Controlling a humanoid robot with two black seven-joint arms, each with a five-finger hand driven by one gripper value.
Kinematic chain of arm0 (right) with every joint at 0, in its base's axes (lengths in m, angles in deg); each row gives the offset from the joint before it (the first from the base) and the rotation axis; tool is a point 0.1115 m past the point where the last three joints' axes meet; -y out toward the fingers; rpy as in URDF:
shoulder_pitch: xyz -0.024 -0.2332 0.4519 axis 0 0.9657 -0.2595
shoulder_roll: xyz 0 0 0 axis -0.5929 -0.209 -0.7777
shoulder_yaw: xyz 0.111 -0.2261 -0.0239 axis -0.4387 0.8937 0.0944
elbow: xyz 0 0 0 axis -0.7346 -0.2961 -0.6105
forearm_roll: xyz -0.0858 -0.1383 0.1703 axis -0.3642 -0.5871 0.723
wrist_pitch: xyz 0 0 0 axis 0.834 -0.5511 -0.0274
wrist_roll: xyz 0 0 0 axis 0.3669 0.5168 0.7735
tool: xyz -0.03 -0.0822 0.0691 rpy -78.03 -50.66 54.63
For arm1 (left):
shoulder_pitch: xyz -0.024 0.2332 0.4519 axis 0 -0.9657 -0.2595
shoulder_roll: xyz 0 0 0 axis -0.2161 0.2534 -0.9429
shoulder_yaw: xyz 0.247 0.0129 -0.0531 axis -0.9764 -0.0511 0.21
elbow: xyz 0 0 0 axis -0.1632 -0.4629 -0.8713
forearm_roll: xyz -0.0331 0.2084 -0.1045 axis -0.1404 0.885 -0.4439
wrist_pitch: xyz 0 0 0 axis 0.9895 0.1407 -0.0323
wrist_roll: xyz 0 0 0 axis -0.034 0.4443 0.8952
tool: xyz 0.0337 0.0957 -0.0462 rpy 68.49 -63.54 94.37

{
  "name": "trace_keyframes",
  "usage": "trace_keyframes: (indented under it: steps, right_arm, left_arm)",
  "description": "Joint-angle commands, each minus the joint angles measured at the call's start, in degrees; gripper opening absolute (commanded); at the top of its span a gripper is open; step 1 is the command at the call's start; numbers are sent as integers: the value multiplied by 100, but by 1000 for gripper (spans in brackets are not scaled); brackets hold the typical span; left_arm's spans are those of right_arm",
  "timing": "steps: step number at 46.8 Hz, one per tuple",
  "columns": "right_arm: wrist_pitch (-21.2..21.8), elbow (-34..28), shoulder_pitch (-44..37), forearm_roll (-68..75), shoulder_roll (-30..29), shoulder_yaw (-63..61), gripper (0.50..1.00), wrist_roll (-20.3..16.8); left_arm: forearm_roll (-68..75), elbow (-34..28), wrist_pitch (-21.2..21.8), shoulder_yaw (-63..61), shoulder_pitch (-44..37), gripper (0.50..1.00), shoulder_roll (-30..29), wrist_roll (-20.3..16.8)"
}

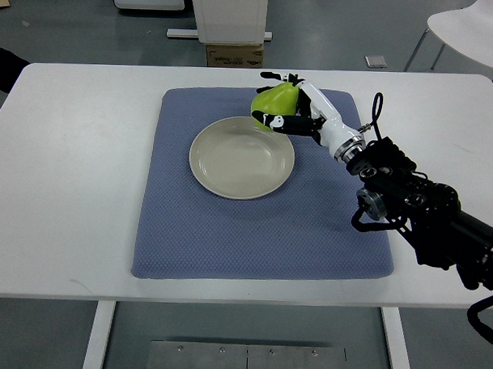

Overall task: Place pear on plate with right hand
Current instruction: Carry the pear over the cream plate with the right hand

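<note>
On the white table's (68,186) blue mat (229,232) — right hand (302,109) fingers clasp pear (274,98).

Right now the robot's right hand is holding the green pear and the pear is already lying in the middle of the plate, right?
Not quite. The right hand does hold the green pear, but the pear is not in the middle of the plate. The top view shows it in the hand's grip at the plate's far right rim, over the blue mat. The plate has nothing in it.
</note>
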Motion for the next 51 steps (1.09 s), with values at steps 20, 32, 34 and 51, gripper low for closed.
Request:
trace_keyframes:
  steps: [20,32,34,51]
  right_arm:
    - [307,-485,44,4,0,197,500,-91]
    - [272,-503,123,-5,0,355,500,-82]
    - [237,-503,124,-5,0,355,500,-82]
    - [79,-485,326,4,0,426,662,-73]
  left_arm:
    - [0,0,0,0,0,1000,0,0]
    - [0,0,0,0,0,1000,0,0]
    - [0,0,0,0,0,1000,0,0]
    - [0,0,0,0,0,1000,0,0]
